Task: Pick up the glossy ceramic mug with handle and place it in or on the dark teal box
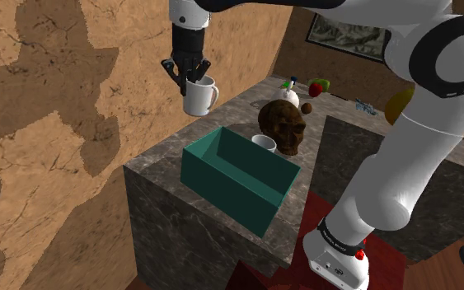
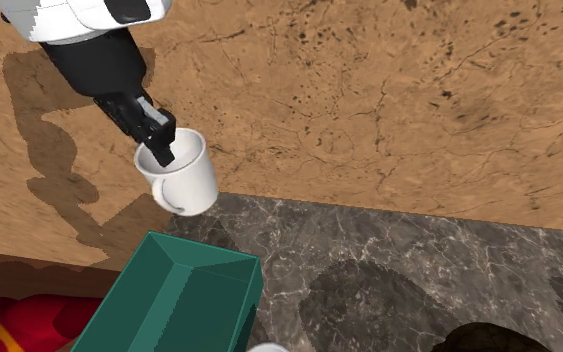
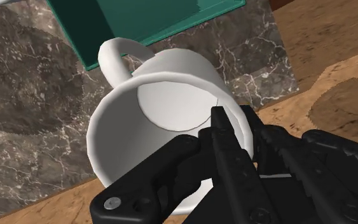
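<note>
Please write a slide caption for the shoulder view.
Black gripper holds a glossy white handled mug aloft by its rim, upper left of the open dark teal box on a marbled counter.

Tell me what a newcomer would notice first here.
A white mug hangs in the air near the brown wall, its rim pinched by the black gripper. Lower down, an open teal box stands on the stone counter, with a dark brown skull beside it.
</note>
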Controlling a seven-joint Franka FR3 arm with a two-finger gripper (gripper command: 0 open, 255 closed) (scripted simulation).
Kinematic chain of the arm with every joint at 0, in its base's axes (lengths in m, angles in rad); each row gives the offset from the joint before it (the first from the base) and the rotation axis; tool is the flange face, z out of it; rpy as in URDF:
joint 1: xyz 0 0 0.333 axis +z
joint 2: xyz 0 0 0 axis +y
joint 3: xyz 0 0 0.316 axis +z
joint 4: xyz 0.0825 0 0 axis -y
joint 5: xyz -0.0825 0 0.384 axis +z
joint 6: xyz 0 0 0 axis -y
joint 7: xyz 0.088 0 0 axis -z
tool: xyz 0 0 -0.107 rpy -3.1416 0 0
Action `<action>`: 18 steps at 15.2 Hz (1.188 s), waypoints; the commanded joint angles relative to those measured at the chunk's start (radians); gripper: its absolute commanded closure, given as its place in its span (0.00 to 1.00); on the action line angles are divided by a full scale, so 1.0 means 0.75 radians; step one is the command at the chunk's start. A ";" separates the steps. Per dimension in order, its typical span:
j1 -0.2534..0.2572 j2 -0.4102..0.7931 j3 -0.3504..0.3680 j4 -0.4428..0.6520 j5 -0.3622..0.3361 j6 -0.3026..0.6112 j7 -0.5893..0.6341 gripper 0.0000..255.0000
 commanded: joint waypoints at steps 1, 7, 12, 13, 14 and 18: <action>-0.004 -0.112 0.001 -0.126 0.031 0.020 -0.004 1.00; 0.007 -0.442 -0.013 -0.449 0.118 0.026 -0.031 1.00; 0.039 -0.708 -0.031 -0.662 0.176 -0.021 -0.046 1.00; 0.048 -0.760 -0.035 -0.699 0.186 -0.036 -0.048 1.00; 0.056 -0.813 -0.038 -0.735 0.196 -0.052 -0.049 1.00; 0.069 -0.879 -0.040 -0.814 0.209 -0.039 -0.048 1.00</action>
